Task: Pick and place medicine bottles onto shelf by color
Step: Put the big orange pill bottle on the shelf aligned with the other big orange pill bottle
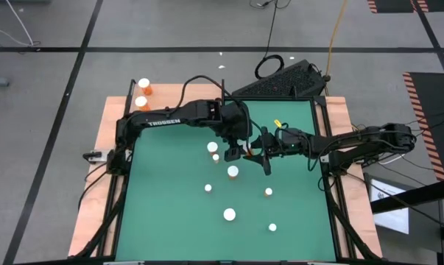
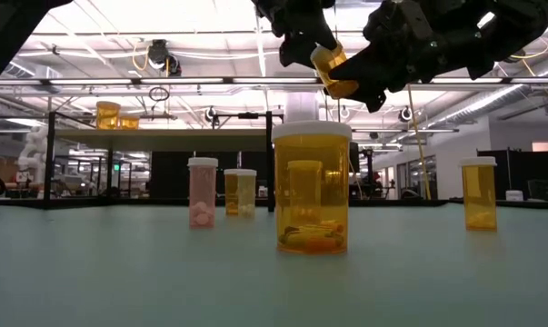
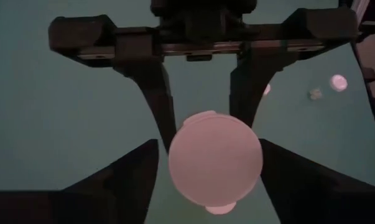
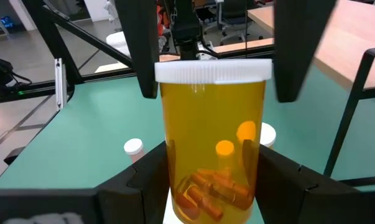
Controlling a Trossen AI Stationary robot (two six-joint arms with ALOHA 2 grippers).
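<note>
An orange medicine bottle (image 4: pixel 212 124) with a white cap hangs tilted in the air above the green mat (image 1: pixel 295 213), between my two grippers. My right gripper (image 4: pixel 211 152) reaches in from the table's right and is shut on the bottle's body. My left gripper (image 3: pixel 209 146) comes from the far left, slanting down, with one finger close on each side of the cap (image 3: pixel 215 165). Two orange bottles (image 1: pixel 143 93) stand on the shelf (image 1: pixel 174 92) at the table's far left. Several more bottles (image 1: pixel 233 171) stand upright on the mat. My right gripper pinches the lower half of the bottle's orange body (image 4: pixel 175 168) between its two fingers. The fingers come about level from the table's right and lie across the bottle. The bottle is lifted clear and tilted (image 2: pixel 335 74), its cap toward my left gripper. My left gripper flanks the cap's rim (image 4: pixel 162 71); whether its fingers (image 4: pixel 140 56) touch the cap, I cannot tell.
Bottles stand scattered on the mat below and nearer than the grippers, a large orange one (image 2: pixel 312 186) closest to the low camera. A black box-like thing lies beyond the far edge. Black posts (image 2: pixel 269 159) frame the shelf.
</note>
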